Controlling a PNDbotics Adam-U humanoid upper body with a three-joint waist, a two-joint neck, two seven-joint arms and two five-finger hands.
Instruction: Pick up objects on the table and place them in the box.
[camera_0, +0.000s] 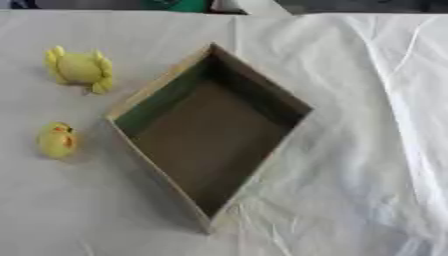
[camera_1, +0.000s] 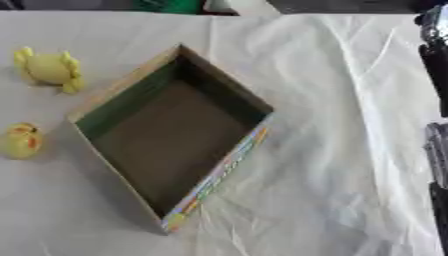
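An open brown cardboard box (camera_0: 210, 135) sits cornerwise on the white-clothed table (camera_0: 350, 150). Left of it lies a small round yellow toy with orange marks (camera_0: 56, 140); farther back, a larger yellow toy with rounded ends (camera_0: 80, 68). At the right eye view's right edge a dark arm (camera_1: 435, 65) shows; its hand's state cannot be told.

Box (camera_0: 210, 135): matt brown cardboard, printed outer side; table cover (camera_0: 350, 150): creased, faintly sheeny white sheet; two toys (camera_0: 79, 67) (camera_0: 57, 141), left: matt yellow.
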